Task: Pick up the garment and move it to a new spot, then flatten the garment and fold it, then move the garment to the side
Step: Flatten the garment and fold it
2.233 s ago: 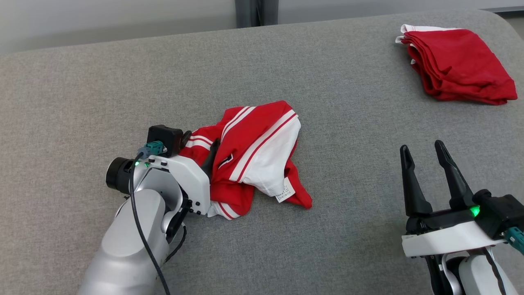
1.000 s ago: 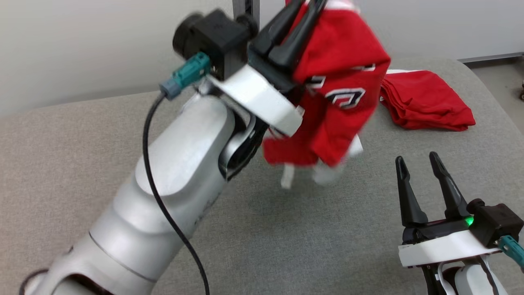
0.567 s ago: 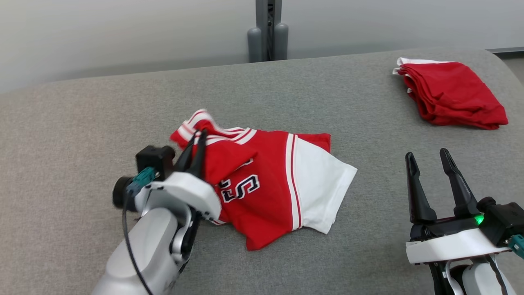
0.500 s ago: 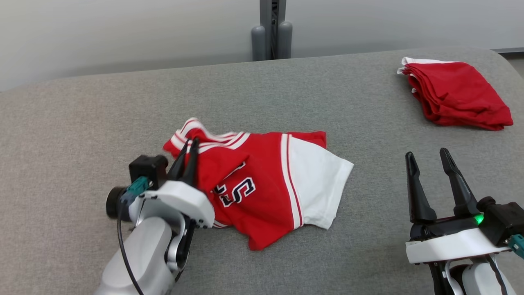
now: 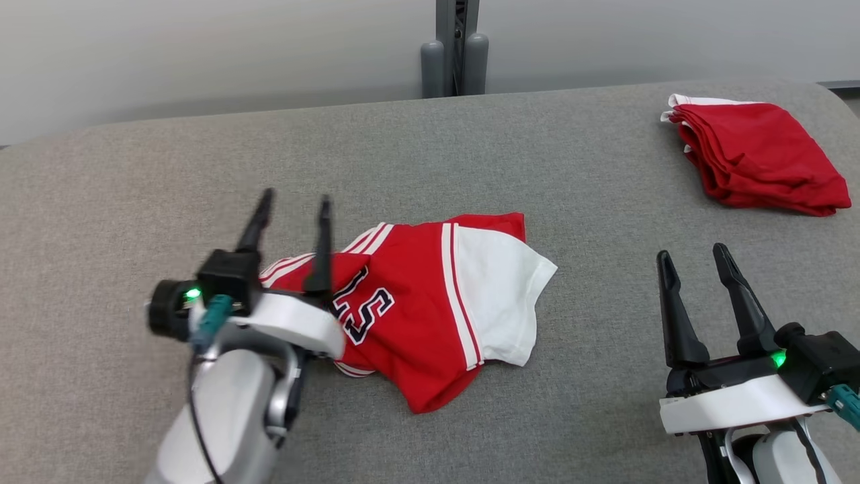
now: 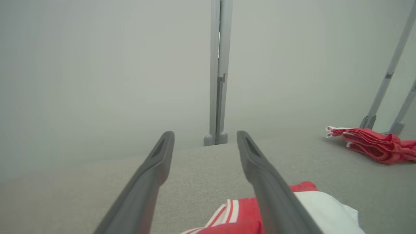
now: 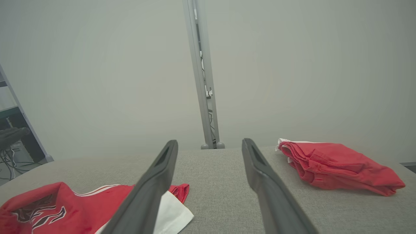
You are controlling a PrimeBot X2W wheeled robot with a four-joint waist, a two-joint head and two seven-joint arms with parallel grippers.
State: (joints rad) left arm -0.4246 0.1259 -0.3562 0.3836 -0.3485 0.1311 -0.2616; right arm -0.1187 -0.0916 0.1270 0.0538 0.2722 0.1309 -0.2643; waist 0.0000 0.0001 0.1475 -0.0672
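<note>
Obs.: the garment (image 5: 430, 302), a red jersey with white stripes and a white sleeve, lies crumpled near the middle of the grey cloth-covered table (image 5: 201, 168). Its long axis runs roughly 9 to 3 o'clock. The striped end sits at 9 o'clock, the white sleeve points to 3 o'clock, and a red corner points down to 6 o'clock. The dark lettering faces up and is tilted. Your left gripper (image 5: 295, 196) stands at the garment's 9 o'clock end with its jaws spread wide and nothing between them. One of its fingers (image 5: 322, 249) crosses over the striped edge in the head view; you cannot tell whether it touches the cloth. Your right gripper (image 5: 692, 251) sits well apart at the garment's 4 o'clock, jaws also wide and empty. Edges: the far edge runs along the wall (image 5: 201, 54) at 12 o'clock, with a grey post (image 5: 455, 47) behind it; the far corner at 2 o'clock is rounded. A folded red pile (image 5: 759, 154) occupies that corner. Open room: bare cloth from 9 to 12 o'clock of the garment, and a clear lane at 3 o'clock between the garment and the right gripper.
</note>
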